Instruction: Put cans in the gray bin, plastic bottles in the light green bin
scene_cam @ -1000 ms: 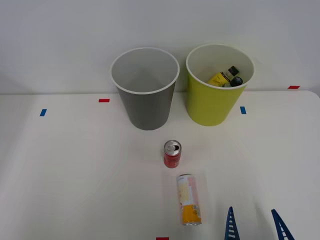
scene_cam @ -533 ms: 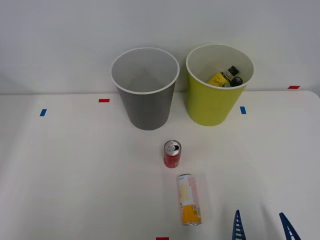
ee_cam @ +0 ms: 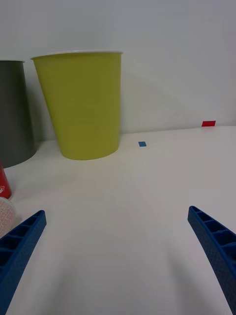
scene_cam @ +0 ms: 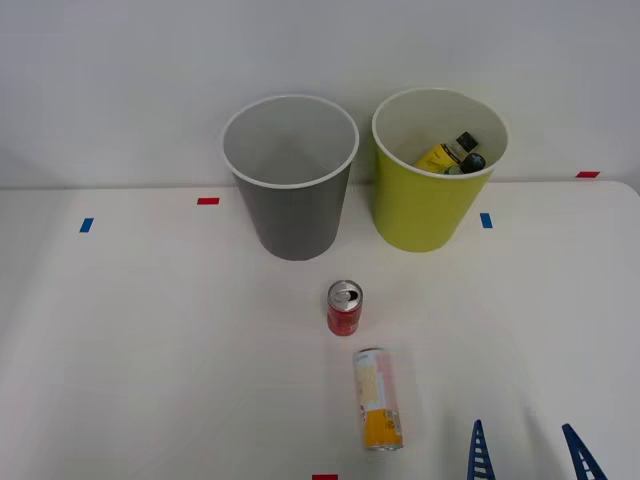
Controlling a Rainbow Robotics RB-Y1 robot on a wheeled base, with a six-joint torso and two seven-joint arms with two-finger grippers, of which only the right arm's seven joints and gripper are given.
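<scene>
front view: my right gripper (scene_cam: 527, 452) sits low at the near right edge of the table (scene_cam: 150, 340), fingers spread wide and holding nothing. the tall can (scene_cam: 377, 399) lies on its side just to the gripper's left, orange end toward me, pale pink-white body pointing away. the red can (scene_cam: 345, 307) stands upright just beyond it, silver top up, near the foot of the gray bin (scene_cam: 291, 180), whose white inside looks bare. the light green bin (scene_cam: 436, 170) beside it already holds the bottles (scene_cam: 452, 155), yellow label and black caps showing. so i judge the cans are what's left. to do this well i'd swing left, line the fingers across the lying can's width at mid-body, and close gently, since thin metal dents and a round body rolls.

right wrist view: both blue fingers (ee_cam: 19, 246) sit at the corners, well apart, bare table between them. the red can (ee_cam: 4, 183) and the pale can's end (ee_cam: 6, 212) peek in at the edge beside one finger; the lime bin (ee_cam: 83, 103) and gray bin (ee_cam: 14, 110) stand beyond.
</scene>
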